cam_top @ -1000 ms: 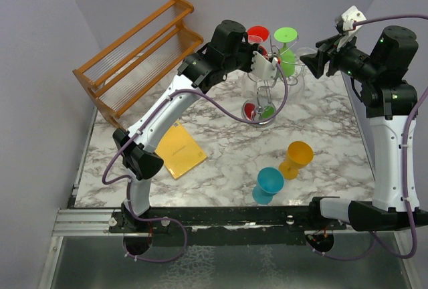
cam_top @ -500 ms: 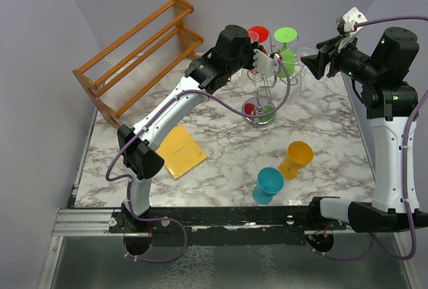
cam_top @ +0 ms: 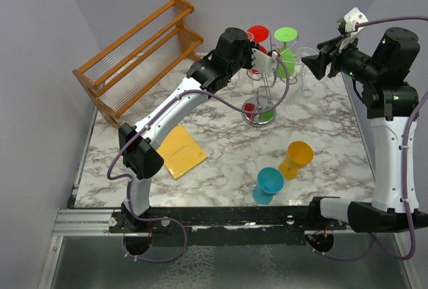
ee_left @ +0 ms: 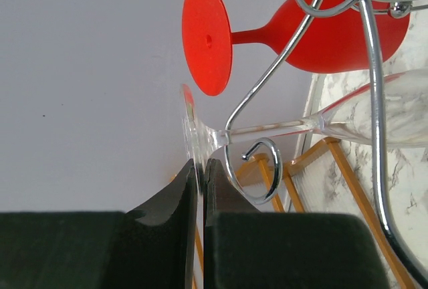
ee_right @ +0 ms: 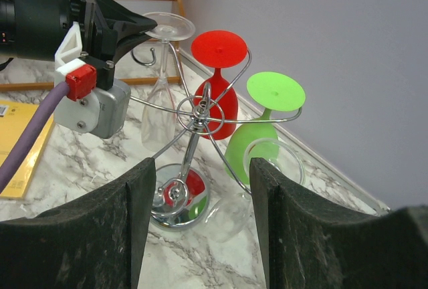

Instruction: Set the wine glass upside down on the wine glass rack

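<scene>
Left gripper [ee_left: 199, 166] of mine is pinched tight on the foot rim of the clear wine glass [ee_left: 281, 128]. That glass hangs upside down, its stem sitting in a curled arm of the wire rack [ee_right: 167, 212], at 10 o'clock from the rack's hub in my right wrist view. A red glass [ee_right: 219, 98] and a green glass [ee_right: 257, 143] hang inverted at 1 and 3 o'clock of that hub. My right gripper [cam_top: 317, 63] has its fingers spread apart and holds nothing, out at 3 o'clock from the rack's top in the overhead view.
</scene>
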